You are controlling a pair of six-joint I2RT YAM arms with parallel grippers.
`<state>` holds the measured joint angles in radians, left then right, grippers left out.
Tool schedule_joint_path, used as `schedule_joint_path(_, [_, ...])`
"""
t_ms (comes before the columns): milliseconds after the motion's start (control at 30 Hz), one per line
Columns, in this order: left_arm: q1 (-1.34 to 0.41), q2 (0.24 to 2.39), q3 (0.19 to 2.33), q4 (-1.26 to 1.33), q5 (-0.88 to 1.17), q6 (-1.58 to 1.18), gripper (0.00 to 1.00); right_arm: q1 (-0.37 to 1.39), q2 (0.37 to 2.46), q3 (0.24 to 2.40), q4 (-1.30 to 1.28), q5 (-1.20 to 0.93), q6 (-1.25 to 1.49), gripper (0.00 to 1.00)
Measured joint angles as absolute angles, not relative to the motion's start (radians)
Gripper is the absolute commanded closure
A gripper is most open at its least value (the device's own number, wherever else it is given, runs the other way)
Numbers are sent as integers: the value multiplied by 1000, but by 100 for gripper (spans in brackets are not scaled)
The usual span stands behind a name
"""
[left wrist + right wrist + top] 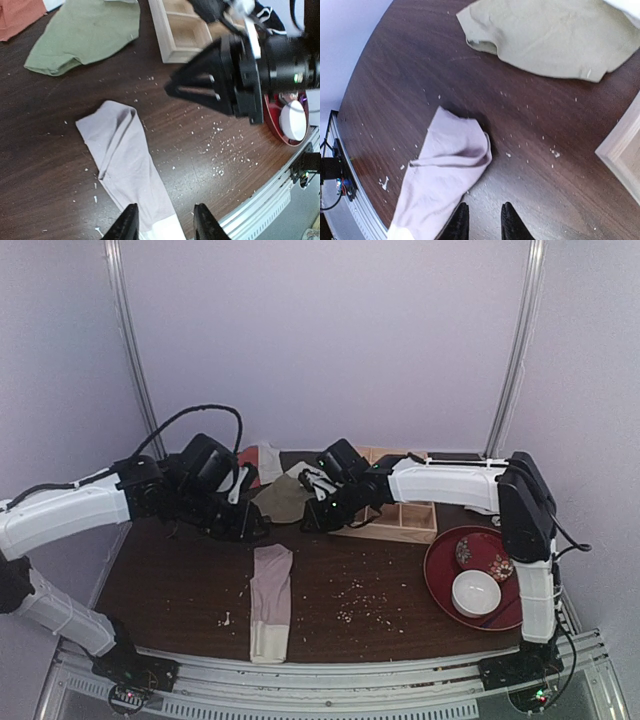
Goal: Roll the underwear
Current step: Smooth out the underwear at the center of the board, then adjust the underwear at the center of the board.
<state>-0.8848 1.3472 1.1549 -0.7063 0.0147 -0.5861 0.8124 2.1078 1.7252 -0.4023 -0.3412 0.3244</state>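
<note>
My left gripper (165, 223) hangs spread and my right gripper (484, 223) narrowly parted, the 2 holding nothing, near the far end of the underwear (270, 595), a long folded strip on the table (170, 580), waistband nearest me.

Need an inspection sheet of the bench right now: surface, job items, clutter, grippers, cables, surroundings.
Surface: dark wooden table, strewn with pale crumbs.
Job's things: underwear lies flat as a long folded strip, white waistband nearest the arms; not rolled.
Clutter: olive cloth, orange-red cloth, wooden box, red plate holding a white bowl.
Grippers: left gripper open, empty; right gripper slightly parted, empty.
Cables: black cable loops over the left arm.
Surroundings: pale walls, metal rail at the near edge.
</note>
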Motion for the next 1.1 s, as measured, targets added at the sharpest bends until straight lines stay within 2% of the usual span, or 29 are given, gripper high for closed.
schedule_joint_path(233, [-785,1290,1042,-678,73,-662,52,838,1929,1386,-347,-275,317,74])
schedule_joint_path(400, [-785,1365,936,-621,146,-738,52,913,1814,1291,-330,-189,265,75])
schedule_joint_path(600, [-785,1459,853,-543,203,-805,52,1024,1748,1213,-286,-90,181,75])
schedule_joint_path(667, [-785,1477,854,-521,213,-809,55,1048,1747,1200,-284,-70,157,75])
schedule_joint_path(767, [-785,1501,870,-496,224,-805,62,1068,1747,1204,-289,-48,133,75])
schedule_joint_path(1100, [-784,1636,976,-402,255,-764,67,1090,1775,1254,-304,-23,127,76])
